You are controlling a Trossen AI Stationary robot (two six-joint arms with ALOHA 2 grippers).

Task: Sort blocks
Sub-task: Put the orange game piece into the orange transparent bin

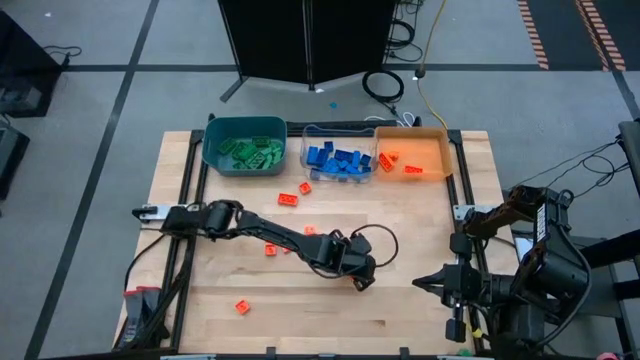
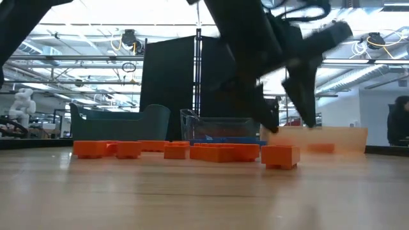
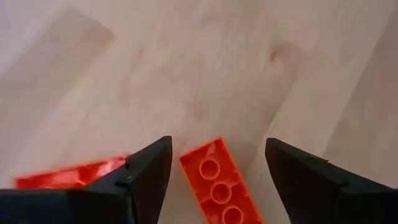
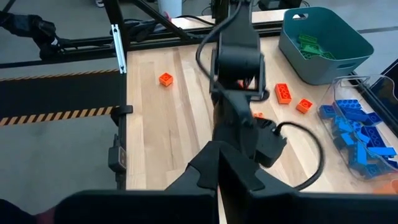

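Note:
My left gripper (image 3: 217, 142) is open and slants down over the middle of the table (image 1: 362, 283). Between its fingers, touching neither, an orange block (image 3: 221, 186) lies on the wood with its hollow underside up. A second orange block (image 3: 68, 174) lies beside one finger. More orange blocks are scattered on the table (image 1: 288, 199) (image 1: 270, 250) (image 1: 241, 306). Green blocks fill the teal bin (image 1: 245, 145), blue blocks the clear bin (image 1: 338, 155), and a few orange ones the orange bin (image 1: 412, 152). My right gripper (image 4: 219, 149) waits shut, high at the table's right edge (image 1: 440, 283).
The three bins stand in a row along the far edge. In the low view a line of orange blocks (image 2: 176, 150) lies in front of them, one (image 2: 280, 156) below my left gripper. A black cable (image 1: 385, 240) loops off the left wrist. Bare wood lies near the front edge.

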